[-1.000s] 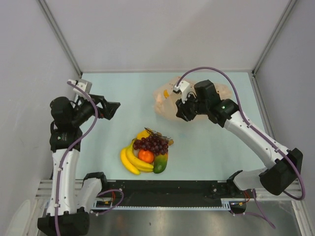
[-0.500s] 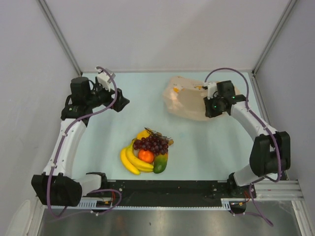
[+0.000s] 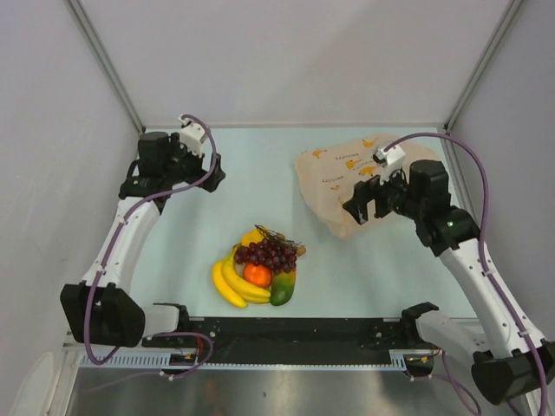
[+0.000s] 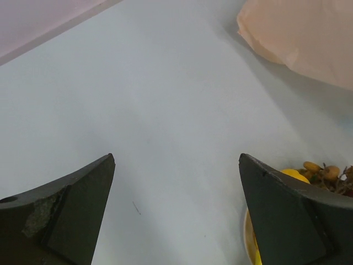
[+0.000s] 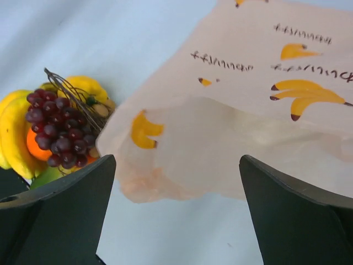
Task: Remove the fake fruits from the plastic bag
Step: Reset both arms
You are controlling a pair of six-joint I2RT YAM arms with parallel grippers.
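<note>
The fake fruits (image 3: 258, 264) lie in a heap at the front middle of the table: a banana bunch (image 3: 227, 282), dark grapes (image 3: 270, 254), an orange ball (image 3: 257, 274), a mango (image 3: 283, 288) and a yellow piece (image 3: 253, 236). The peach plastic bag (image 3: 334, 178) lies flat at the back right, apart from them. My right gripper (image 3: 360, 208) hovers open over the bag's near edge with nothing between its fingers; in the right wrist view the bag (image 5: 231, 110) fills the frame and the grapes (image 5: 52, 130) show at left. My left gripper (image 3: 212, 172) hangs open over bare table at the back left.
Grey walls close the table on the left, back and right. In the left wrist view the bag's corner (image 4: 309, 38) sits at upper right, and a yellow fruit with brown stems (image 4: 292, 175) peeks past the right finger. The arm bases and a black rail (image 3: 295, 334) run along the near edge.
My right gripper has opened and let go of the bag, which now lies spread flat with its print up. The right arm moved to the right. The left arm shifted and came lower.
</note>
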